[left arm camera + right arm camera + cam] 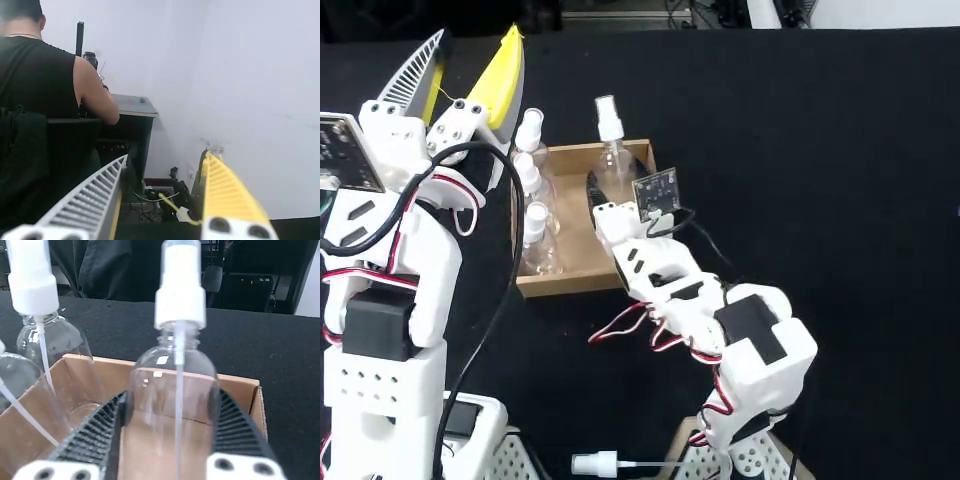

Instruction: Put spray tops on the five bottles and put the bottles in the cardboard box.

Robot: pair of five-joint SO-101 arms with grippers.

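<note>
Glossy clear plastic bottle [172, 390], matt cardboard box [240, 385]

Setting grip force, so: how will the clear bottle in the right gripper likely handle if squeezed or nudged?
The clear bottle looks empty, so it is probably light. Its smooth round wall could slip or turn in the right gripper. Tall and narrow with the spray top up high, it may tip when nudged.

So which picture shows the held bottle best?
The right wrist view: the bottle sits large inside the right tool. The high view shows it small, at the cardboard box; the left wrist view faces a wall.
</note>
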